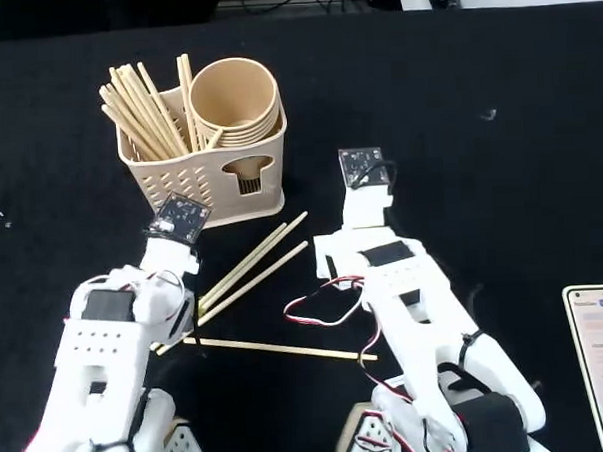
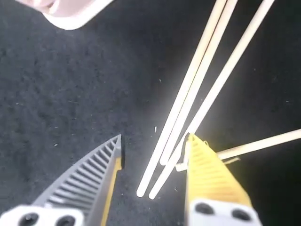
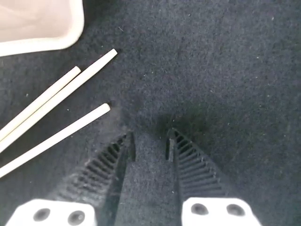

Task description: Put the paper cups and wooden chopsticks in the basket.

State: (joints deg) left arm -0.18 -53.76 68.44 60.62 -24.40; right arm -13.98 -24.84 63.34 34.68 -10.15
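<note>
A beige slotted basket [image 1: 204, 175] at the back left holds several wooden chopsticks [image 1: 141, 108] and a stack of paper cups [image 1: 234, 94]. Three loose chopsticks [image 1: 253, 263] lie diagonally on the black table in front of it, and a fourth one [image 1: 282, 348] lies crosswise nearer the front. My left gripper [image 2: 153, 146] is open just above the table, with the near ends of the three diagonal chopsticks [image 2: 197, 94] between its fingers, close to the yellow finger [image 2: 207, 174]. My right gripper [image 3: 149, 137] is open by a narrow gap over bare cloth, beside the far tips of the chopsticks [image 3: 56, 103].
A corner of the basket [image 3: 42, 28] shows past the right gripper, and another corner of the basket [image 2: 70, 14] shows past the left gripper. A phone [image 1: 600, 363] lies at the table's right edge. Red and white cables [image 1: 325, 310] hang off the right arm near the crosswise chopstick.
</note>
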